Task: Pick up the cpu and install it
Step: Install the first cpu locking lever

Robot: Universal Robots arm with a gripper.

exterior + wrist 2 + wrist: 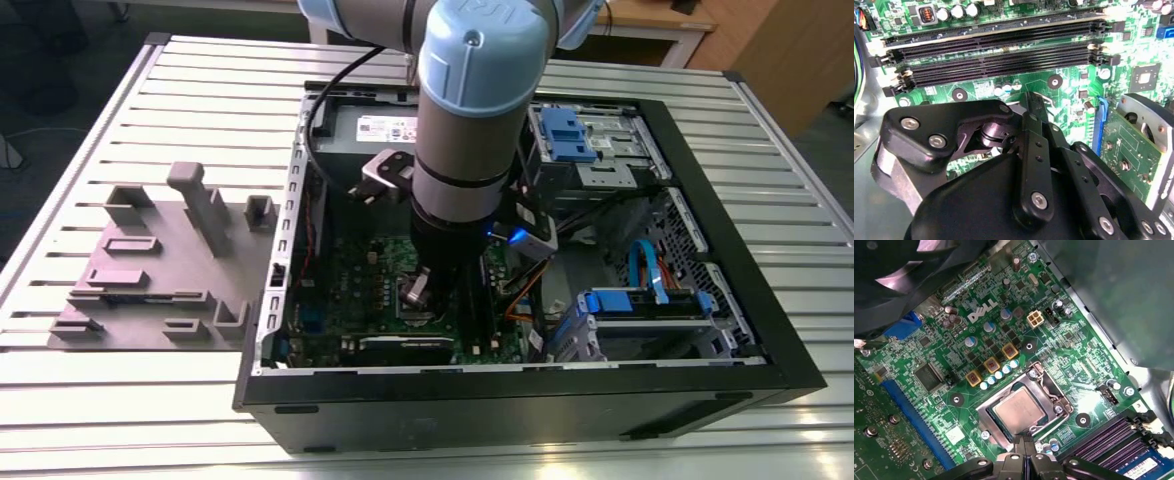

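Green board [1074,375], socketed cpu [1018,411] (gripper [1024,442] close)

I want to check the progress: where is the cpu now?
In the first wrist view the cpu lies in the metal socket frame on the green board, with the tool right at one edge.

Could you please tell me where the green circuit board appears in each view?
Exterior view: green circuit board on the floor of the open computer case, beneath the arm.
Second wrist view: the board lies behind the end effector.
First wrist view: the board surrounds the cpu.
Shared landmark in both wrist views: the long memory slots.
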